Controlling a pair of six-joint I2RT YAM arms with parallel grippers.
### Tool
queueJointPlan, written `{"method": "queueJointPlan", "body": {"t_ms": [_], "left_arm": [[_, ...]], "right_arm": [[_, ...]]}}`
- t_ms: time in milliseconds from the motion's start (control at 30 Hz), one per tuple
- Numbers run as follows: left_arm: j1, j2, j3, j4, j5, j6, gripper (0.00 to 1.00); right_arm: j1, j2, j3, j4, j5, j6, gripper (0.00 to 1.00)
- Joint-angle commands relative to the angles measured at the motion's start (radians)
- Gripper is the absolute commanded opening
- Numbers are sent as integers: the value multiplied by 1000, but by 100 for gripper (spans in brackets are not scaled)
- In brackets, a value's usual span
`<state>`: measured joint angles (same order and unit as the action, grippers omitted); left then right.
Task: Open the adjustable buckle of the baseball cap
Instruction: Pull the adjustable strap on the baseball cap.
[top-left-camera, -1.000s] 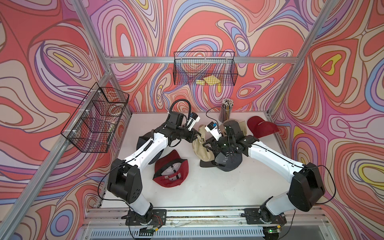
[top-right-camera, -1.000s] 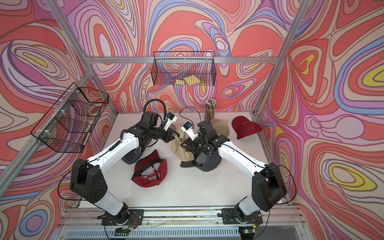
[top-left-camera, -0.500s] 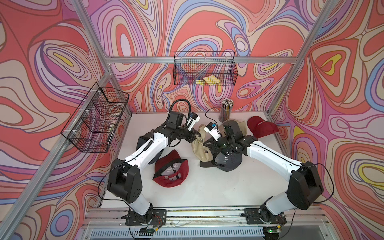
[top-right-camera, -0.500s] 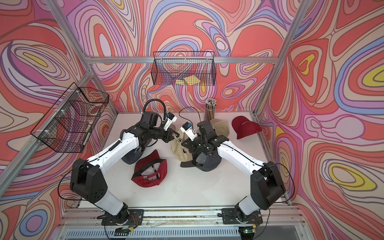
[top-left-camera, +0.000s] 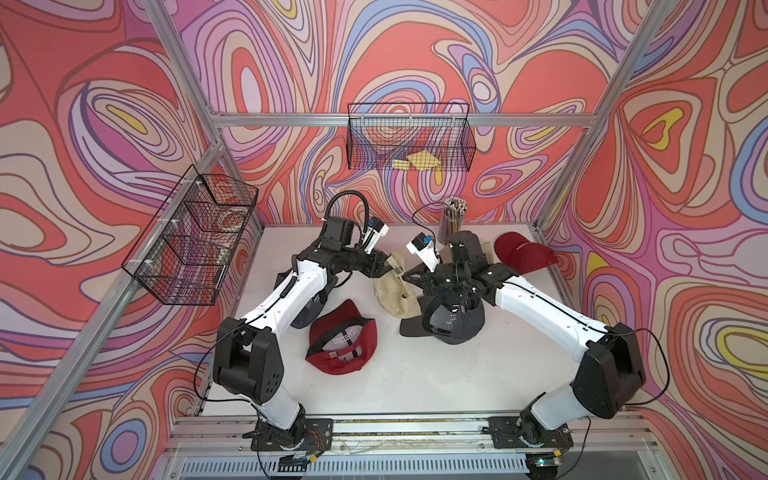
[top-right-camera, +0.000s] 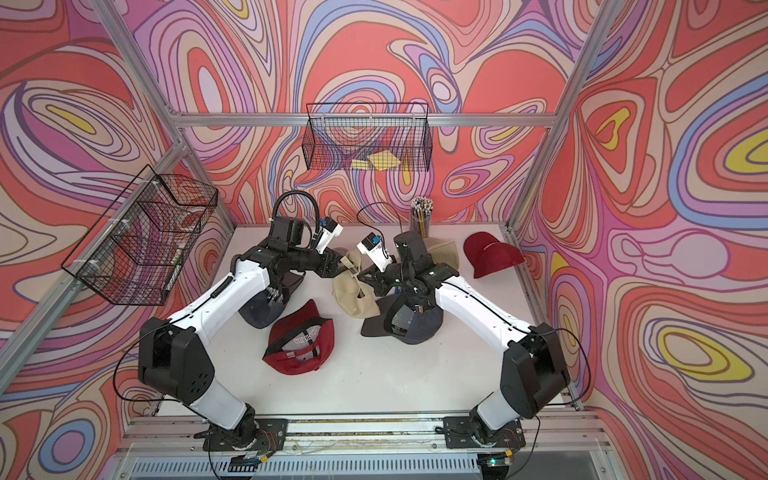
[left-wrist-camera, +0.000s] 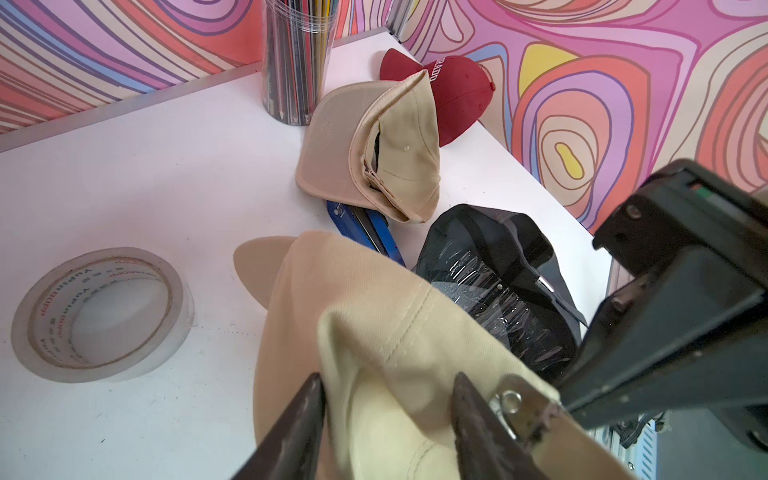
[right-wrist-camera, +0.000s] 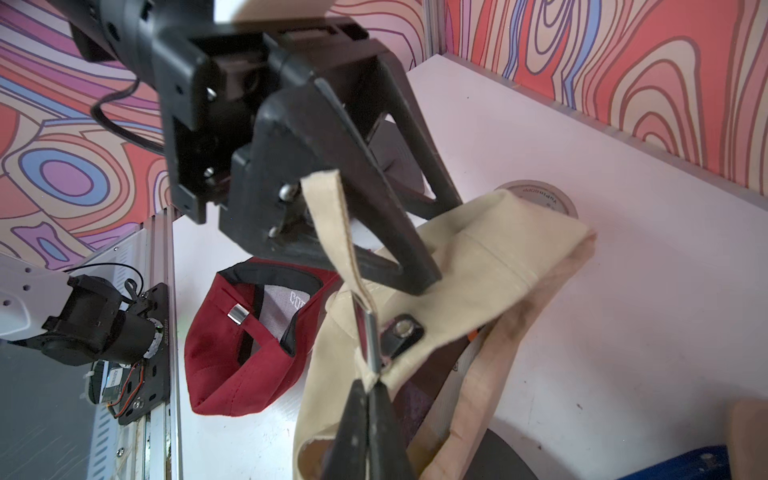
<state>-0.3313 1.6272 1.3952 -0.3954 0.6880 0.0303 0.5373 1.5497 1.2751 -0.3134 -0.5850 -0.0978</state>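
Buckle (right-wrist-camera: 369, 332) (strap (right-wrist-camera: 328, 224) edge pinched in right jaws); left jaws parted beside.

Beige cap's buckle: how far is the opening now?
Done: the beige cap is partly raised between the grippers. In hand: the right gripper is shut on the cap beside its metal buckle; the left gripper stands open around the cloth. Left: the strap is still threaded through the buckle, so it looks unopened.

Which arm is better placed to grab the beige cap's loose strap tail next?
Probably left: the left gripper stands open beside the strap tail, while the right gripper is shut on the beige cap at its buckle.
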Motion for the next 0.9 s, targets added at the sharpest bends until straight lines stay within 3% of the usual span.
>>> {"method": "queueJointPlan", "body": {"t_ms": [0,400,600,867], "left_arm": [[25,10,27,-28,43,46,54],[44,-98,-106,50,113,320,65],[43,-99,-119,65,151,351,73],[42,-174,-213,198,232,410,73]], "right_arm": [[-18,25,23,10,-39,-22,0],[-54,71,85,4,-139,-63,0],[-53,61,89,-16,-173,-93,0],[-55,66,97,-12,-211,-87,0]]}}
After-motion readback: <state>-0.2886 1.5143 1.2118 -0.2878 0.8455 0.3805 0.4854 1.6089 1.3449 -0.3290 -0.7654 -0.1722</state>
